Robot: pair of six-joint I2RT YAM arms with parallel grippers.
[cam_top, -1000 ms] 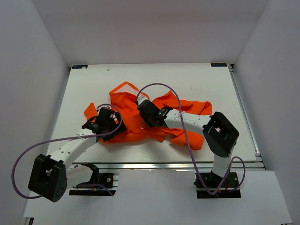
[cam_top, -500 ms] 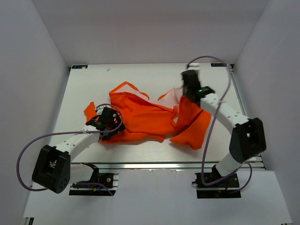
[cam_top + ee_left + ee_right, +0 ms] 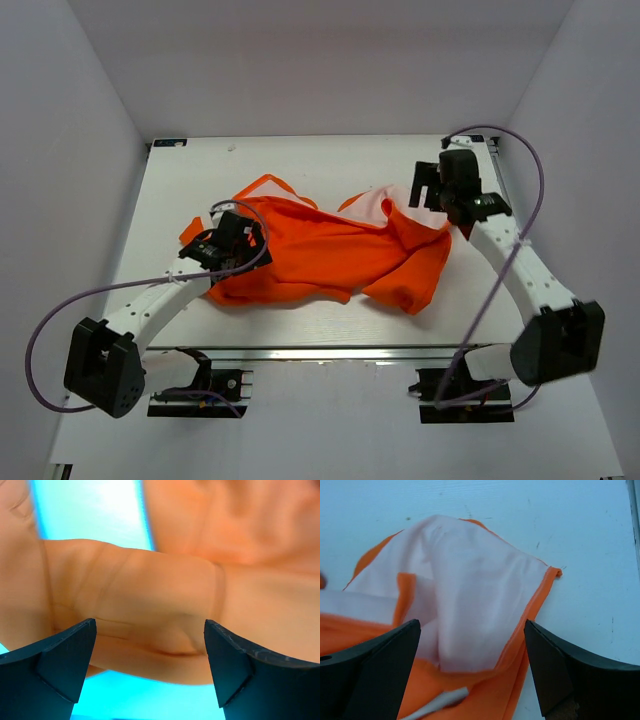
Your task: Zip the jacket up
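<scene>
Now: a bright orange jacket [image 3: 320, 255] lies rumpled across the middle of the white bench [image 3: 300, 165], reaching from left of centre toward the right edge. Its front is not zipped.
Just changed: a second ago the right arm [image 3: 520, 265] was low over the middle of the jacket. Half a second ago it was carrying a pinched part of the front toward the far right corner. It has now let go and hangs above the bench near that corner.
Right jaws: spread wide and empty, just beyond the jacket's right end.
Effect on the jacket: the right side is folded back and rumpled, no wider than before. A flap is turned back there, so the pale lining [image 3: 470, 595] shows, bordered by an orange hem [image 3: 530, 615].
Possible zipper: a small pale strip [image 3: 440, 702] lies on the orange cloth at the bottom of the right wrist view. It is too small to tell whether it is zipper tape or a pull.
Left arm [image 3: 150, 305]: it has hardly moved and sits at the jacket's left end.
Left jaws: wide, with a rounded fold [image 3: 135, 605] of orange cloth lying between them, not pinched.
Meaning for the task: this looks like shifting the cloth, not zipping. The two front edges probably still need finding and lining up before any pull on the zipper.
</scene>
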